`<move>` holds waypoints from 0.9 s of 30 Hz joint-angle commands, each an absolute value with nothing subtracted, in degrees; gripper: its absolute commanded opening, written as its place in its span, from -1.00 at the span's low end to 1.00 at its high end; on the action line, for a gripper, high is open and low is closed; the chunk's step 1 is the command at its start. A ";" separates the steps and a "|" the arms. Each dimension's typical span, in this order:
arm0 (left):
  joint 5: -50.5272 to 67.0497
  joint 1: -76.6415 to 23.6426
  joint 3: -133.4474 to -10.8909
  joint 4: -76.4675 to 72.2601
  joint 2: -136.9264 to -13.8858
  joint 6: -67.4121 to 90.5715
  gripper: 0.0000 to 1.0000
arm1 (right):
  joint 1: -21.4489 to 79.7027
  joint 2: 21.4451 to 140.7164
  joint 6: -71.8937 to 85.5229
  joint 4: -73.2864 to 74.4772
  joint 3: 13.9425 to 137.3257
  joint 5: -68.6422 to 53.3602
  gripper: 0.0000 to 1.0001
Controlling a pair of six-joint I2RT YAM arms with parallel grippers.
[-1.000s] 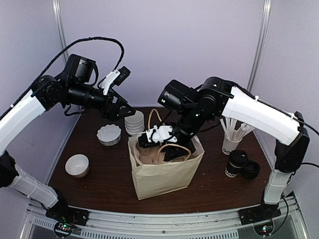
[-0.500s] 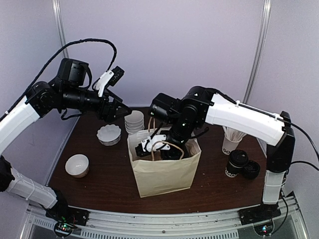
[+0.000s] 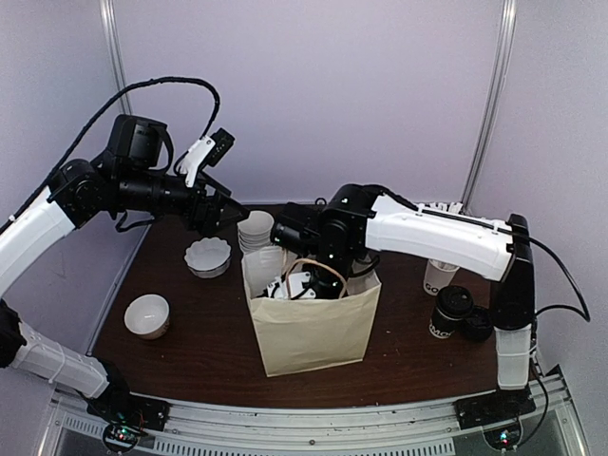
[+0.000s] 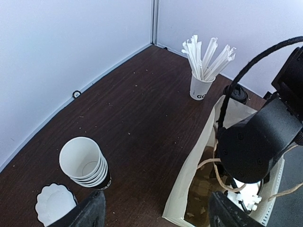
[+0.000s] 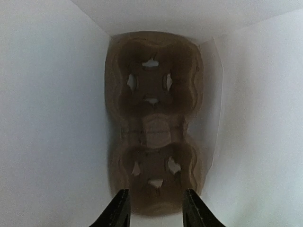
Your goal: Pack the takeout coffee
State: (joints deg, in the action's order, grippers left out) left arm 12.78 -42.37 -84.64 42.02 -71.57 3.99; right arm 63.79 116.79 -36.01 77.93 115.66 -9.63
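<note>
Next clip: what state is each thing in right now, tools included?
paper bag, upright, mouth open
cup carrier, flat on the bag's floor, both wells empty
takeout coffee, upright on the table, lid on, outside the bag
cup stack, upright, unlidded
stick cup, upright, holding white sticks
left tool, open, empty
right tool, open, empty, inside the bag

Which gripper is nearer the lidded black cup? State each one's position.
Right. The right gripper is inside the paper bag beside the takeout coffee; the left gripper hovers past the bag, near the stacked cups.
</note>
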 commanded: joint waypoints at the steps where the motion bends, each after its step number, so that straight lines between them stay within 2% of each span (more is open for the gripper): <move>1: 11.86 -41.76 -83.79 39.55 -69.86 3.43 0.57 | 64.17 117.82 -34.50 78.00 114.82 -7.23 -0.18; 9: 11.61 -41.66 -82.37 39.20 -69.30 3.52 0.58 | 64.30 117.97 -33.86 78.97 115.11 -8.23 -0.07; 17: 12.36 -41.59 -83.13 40.43 -69.17 2.18 0.59 | 64.34 115.08 -33.91 83.43 121.53 -7.49 0.10; 27: 27.70 -41.65 -86.76 42.34 -76.89 0.56 0.61 | 64.34 106.70 -38.94 81.89 124.73 -6.90 0.22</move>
